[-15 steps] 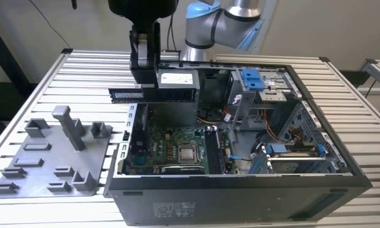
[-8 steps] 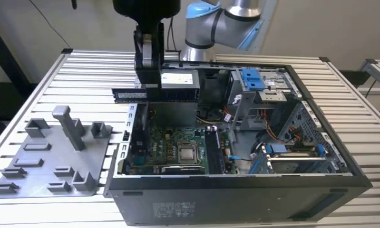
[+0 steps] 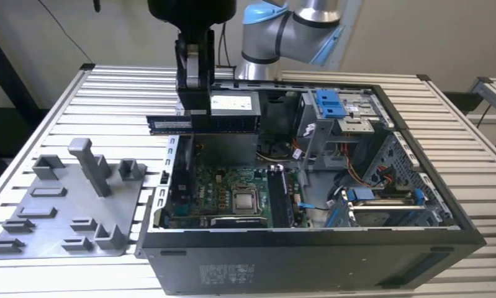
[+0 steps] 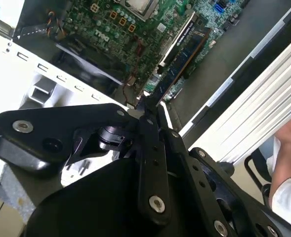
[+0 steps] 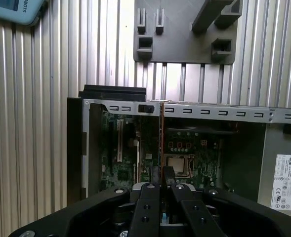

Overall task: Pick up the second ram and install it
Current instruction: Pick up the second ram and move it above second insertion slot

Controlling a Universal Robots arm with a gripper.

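Gripper [image 3: 200, 115], clamped on the second ram [image 3: 231, 123] near mid-length, holds it level above the computer case [image 3: 314, 261]; judged light, stiff, fragile: grip flat faces, avoid contact edge.

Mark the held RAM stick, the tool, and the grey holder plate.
second ram [image 3: 231, 123]: exterior view, its chip row.
tool [image 3: 195, 115]: exterior view, between fingertips clamped on it.
grey holder plate [image 3: 123, 208]: exterior view, bare base.

second ram [image 3: 231, 123] partly behind hand [image 3: 200, 117], arm [image 3: 289, 28] cropped
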